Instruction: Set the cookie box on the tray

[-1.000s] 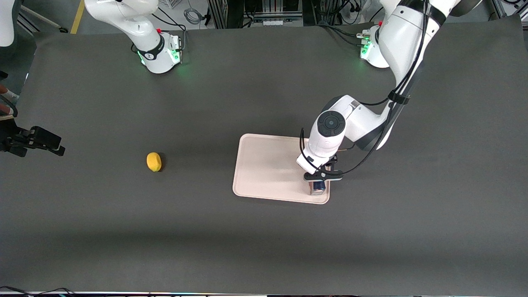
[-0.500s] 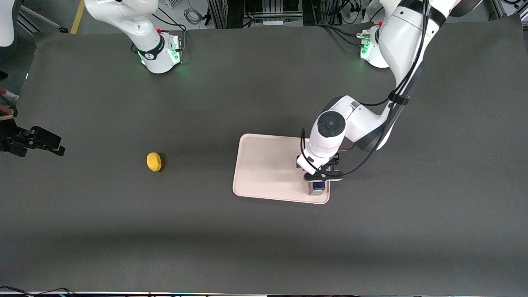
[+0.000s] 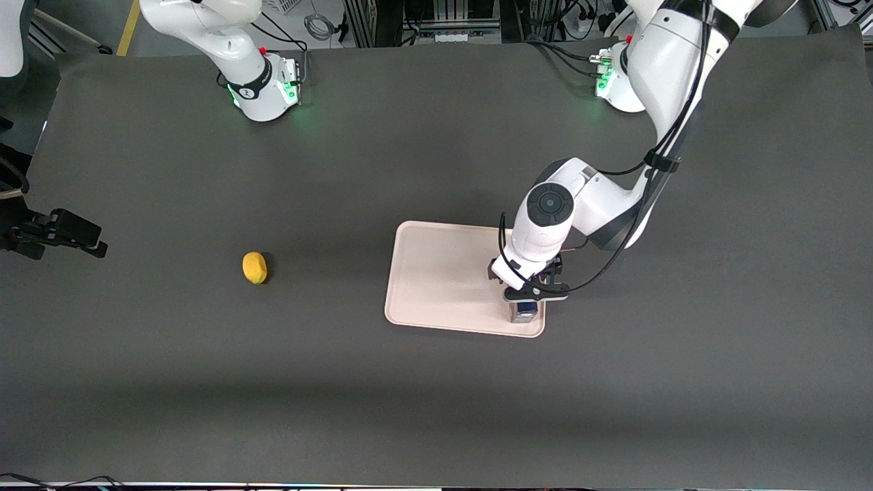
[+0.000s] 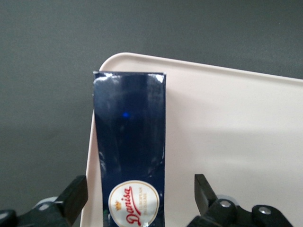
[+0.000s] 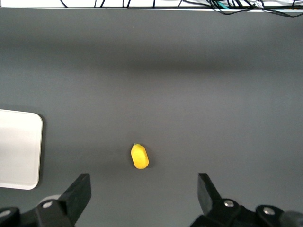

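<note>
Front view: tool (image 3: 526, 304) low over tray (image 3: 436, 279) corner nearest front camera, toward working arm's end; cookie box (image 3: 526, 310) on tray directly beneath it, standing at rim. Yellow lump (image 3: 254, 267) on dark tabletop (image 3: 273, 382), well apart, toward parked arm's end.

Left wrist view: tool (image 4: 137, 194) released; fingers (image 4: 75, 196) spread wide, clear of cookie box (image 4: 130, 146) on both sides. Box rests along tray (image 4: 227, 123) rim by rounded corner.

Right wrist view: yellow lump (image 5: 139, 156) on tabletop; tray (image 5: 19, 146) corner visible.
</note>
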Action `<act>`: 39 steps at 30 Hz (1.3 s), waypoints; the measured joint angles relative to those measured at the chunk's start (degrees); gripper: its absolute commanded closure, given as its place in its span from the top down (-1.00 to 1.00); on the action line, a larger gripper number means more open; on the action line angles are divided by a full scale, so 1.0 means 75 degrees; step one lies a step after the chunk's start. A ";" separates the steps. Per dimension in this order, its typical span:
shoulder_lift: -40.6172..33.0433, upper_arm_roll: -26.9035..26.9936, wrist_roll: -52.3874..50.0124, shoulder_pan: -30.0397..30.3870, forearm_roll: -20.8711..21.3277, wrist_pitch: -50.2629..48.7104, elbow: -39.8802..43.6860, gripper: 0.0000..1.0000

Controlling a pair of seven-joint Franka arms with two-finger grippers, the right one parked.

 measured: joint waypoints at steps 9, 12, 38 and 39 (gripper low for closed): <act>-0.0650 0.0128 0.0181 0.0175 -0.0065 -0.0304 0.0215 1.00; -0.0975 0.0143 0.0497 0.0316 -0.0332 -0.0538 0.0315 1.00; -0.3691 0.1318 0.5301 0.2555 -0.1682 -0.4005 0.0973 1.00; -0.3762 0.1320 0.5348 0.2613 -0.1682 -0.4064 0.0962 1.00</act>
